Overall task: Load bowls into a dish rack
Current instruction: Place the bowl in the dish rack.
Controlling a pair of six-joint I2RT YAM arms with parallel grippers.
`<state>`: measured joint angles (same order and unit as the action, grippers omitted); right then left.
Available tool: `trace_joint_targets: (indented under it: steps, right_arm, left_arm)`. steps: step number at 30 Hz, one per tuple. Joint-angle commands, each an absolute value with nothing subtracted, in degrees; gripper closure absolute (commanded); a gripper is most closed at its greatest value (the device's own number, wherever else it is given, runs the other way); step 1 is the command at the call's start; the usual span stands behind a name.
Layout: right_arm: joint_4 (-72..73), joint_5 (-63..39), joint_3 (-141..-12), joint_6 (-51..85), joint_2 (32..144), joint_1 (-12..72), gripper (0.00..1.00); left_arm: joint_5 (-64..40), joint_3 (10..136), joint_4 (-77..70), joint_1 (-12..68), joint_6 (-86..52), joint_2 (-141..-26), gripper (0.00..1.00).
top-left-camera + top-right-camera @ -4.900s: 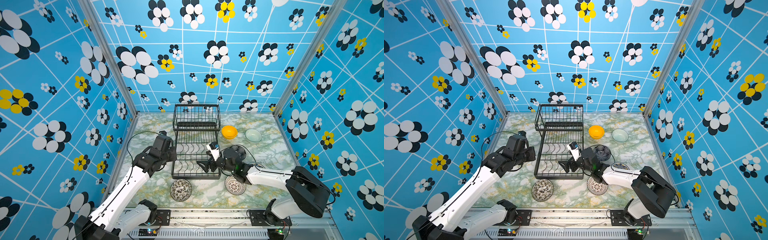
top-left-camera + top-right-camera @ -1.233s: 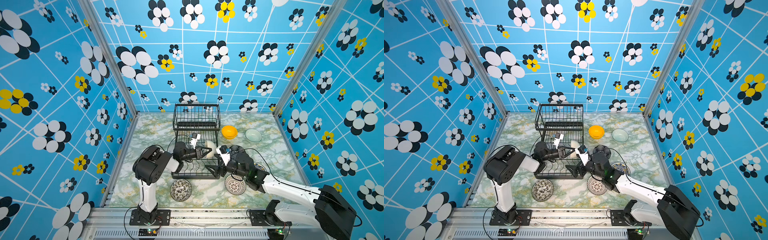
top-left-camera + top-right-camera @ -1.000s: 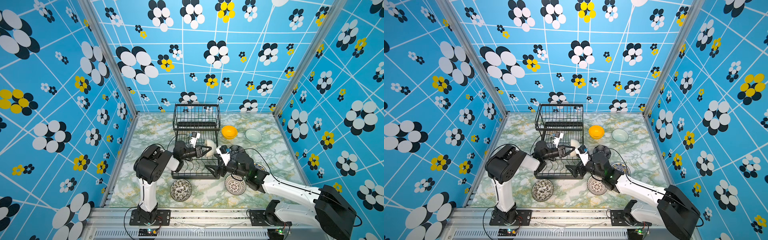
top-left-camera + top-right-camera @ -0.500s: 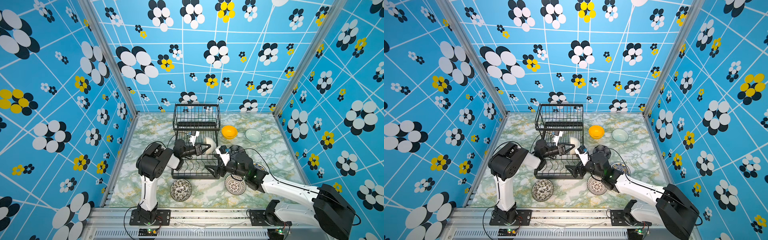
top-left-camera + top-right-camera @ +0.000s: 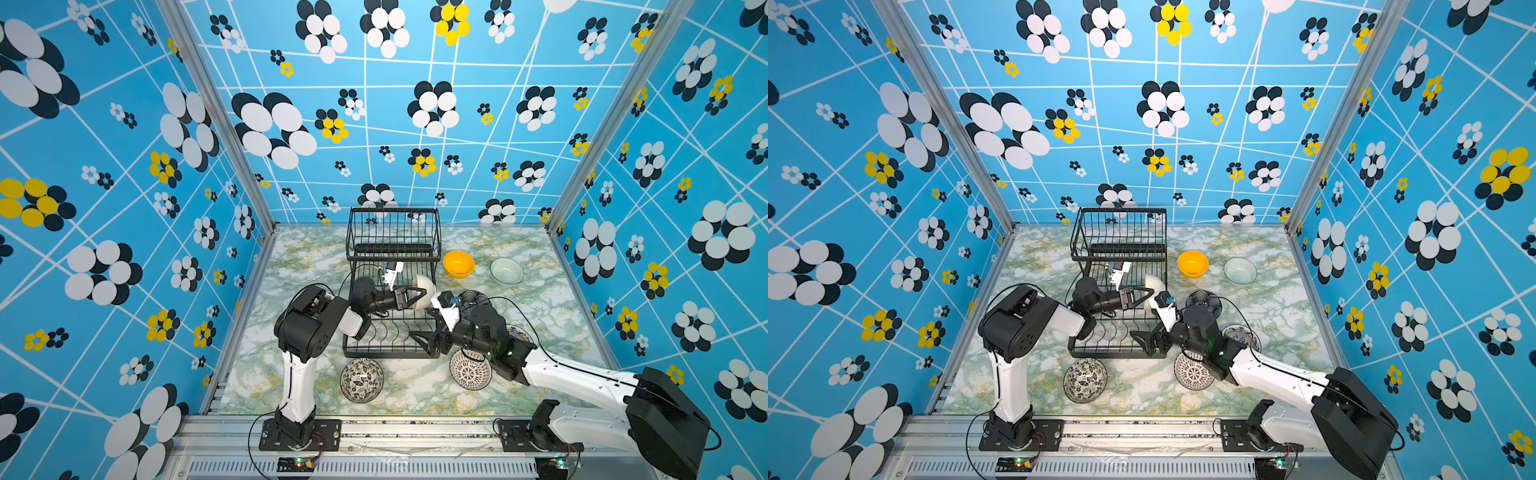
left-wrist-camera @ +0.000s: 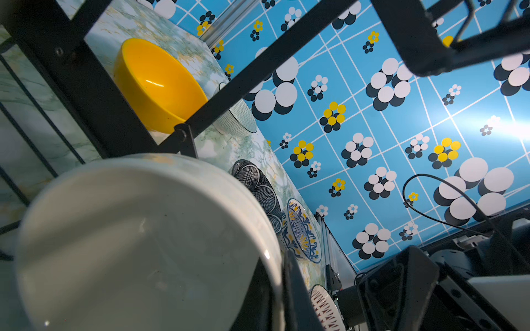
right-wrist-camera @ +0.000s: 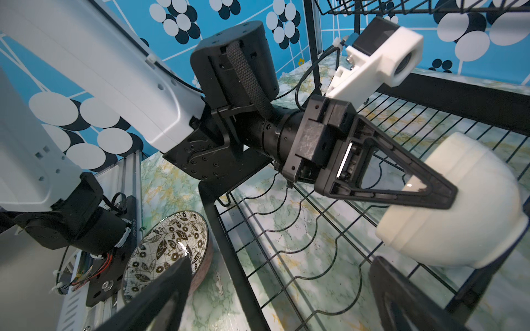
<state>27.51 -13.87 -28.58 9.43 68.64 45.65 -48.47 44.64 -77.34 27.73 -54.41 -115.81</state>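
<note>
Blue-yellow bowl (image 5: 1246, 334) mostly behind the right arm (image 5: 1279, 380) (rim only)

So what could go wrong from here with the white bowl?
The left gripper pinches the cream bowl only at its rim, tilted; it could slip onto the dish rack wires. The bowl hangs close to the rack's side post and may knock it. The open right gripper sits nearby; the arms might collide.

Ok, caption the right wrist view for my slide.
Left pincer shut on the cream-white bowl over the lower tray of the dish rack; a leaf-patterned bowl sits beside it.
</note>
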Motion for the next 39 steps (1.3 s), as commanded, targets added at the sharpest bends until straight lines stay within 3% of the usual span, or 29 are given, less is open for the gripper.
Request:
trace_joint_targets:
  steps: [1, 21, 31, 39]
  right_arm:
    - [28.8, -14.6, -28.4, 9.2, 69.1, 45.4, 0.00]
    - [28.9, -14.9, -28.5, 9.1, 69.2, 45.4, 0.00]
    - [28.8, -14.7, -28.5, 8.8, 69.3, 45.4, 0.00]
    - [29.3, -15.4, -28.7, 9.1, 69.8, 45.4, 0.00]
  left_arm:
    - [-49.6, 46.1, -80.2, 27.6, -55.3, -115.5, 1.00]
    - [-52.0, 44.1, -80.2, 24.5, -58.1, -120.0, 1.00]
    - [-51.3, 42.9, -80.2, 24.2, -58.7, -118.3, 0.89]
    - [-50.7, 41.4, -80.2, 23.8, -58.2, -117.9, 0.86]
